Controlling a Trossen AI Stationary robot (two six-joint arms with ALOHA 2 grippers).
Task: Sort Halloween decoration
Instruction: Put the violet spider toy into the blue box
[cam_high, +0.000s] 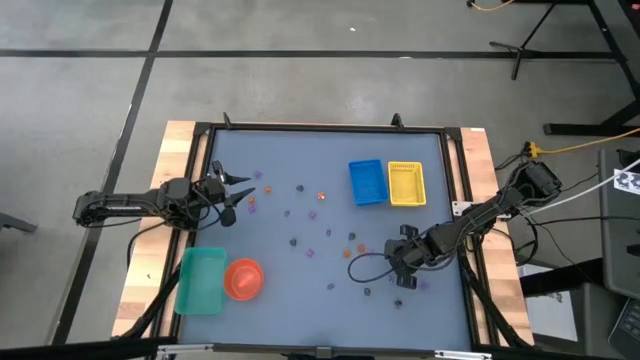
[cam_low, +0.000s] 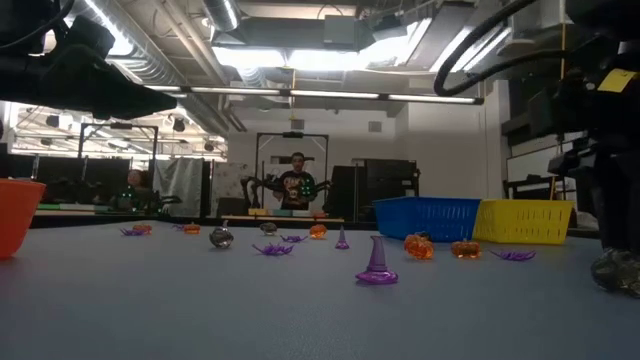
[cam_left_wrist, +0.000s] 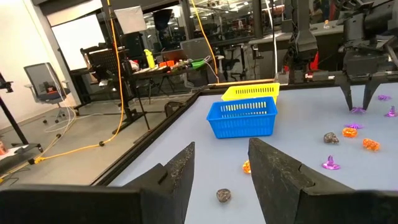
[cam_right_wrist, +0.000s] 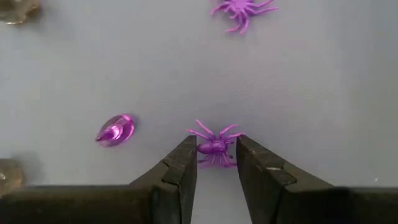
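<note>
A: Where is the right tool (cam_right_wrist: 216, 163)?

B: Lower right of the high view, down at the surface (cam_high: 300, 160), fingers pinching a purple spider (cam_right_wrist: 214, 147). A second spider (cam_right_wrist: 241, 10) and a purple hat piece (cam_right_wrist: 115, 130) lie nearby.

A: And the left tool (cam_left_wrist: 221, 171)?

B: At the left edge, fingers apart, holding nothing. Orange, purple and dark pieces (cam_high: 310, 214) scatter mid-surface, between the blue tray (cam_high: 367, 182), yellow tray (cam_high: 406, 183), green tray (cam_high: 200, 280) and orange bowl (cam_high: 243, 279).
</note>
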